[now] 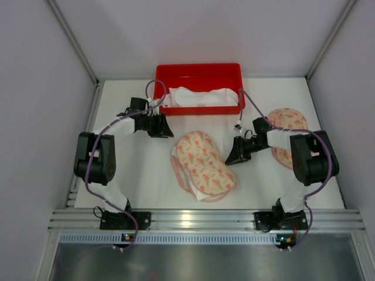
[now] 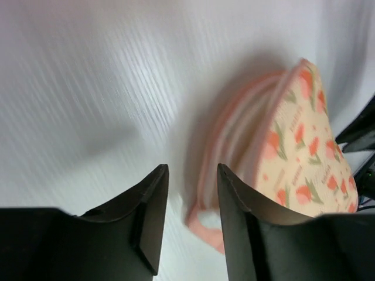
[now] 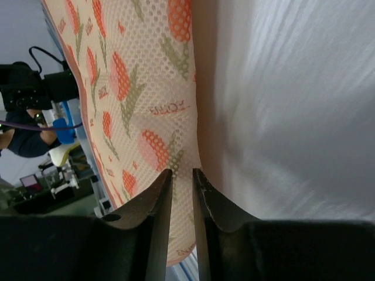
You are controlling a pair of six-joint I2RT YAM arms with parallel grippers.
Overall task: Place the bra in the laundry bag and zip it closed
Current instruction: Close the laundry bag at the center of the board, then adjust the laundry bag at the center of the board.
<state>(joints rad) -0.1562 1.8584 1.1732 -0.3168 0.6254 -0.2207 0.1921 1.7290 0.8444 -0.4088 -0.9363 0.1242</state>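
So, bra (image 1: 199, 96): in red bin (image 1: 199, 72), top centre.
laundry bag (image 1: 202, 164): mid-frame, long axis upper-left to lower-right.
left gripper (image 2: 190, 174): parted, empty, nearer bra.
right gripper (image 3: 183, 175): narrowed at bag's right edge, grip unclear.

A red bin (image 1: 199, 71) stands at the far edge of the white table (image 1: 146, 175).

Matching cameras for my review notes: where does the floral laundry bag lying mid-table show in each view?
Top external: laundry bag at the centre, between the two arms.
Left wrist: bag in the right half, seen edge-on.
Right wrist: bag at upper left, reaching down to the fingertips.
Shared landmark: the white tabletop beneath it.
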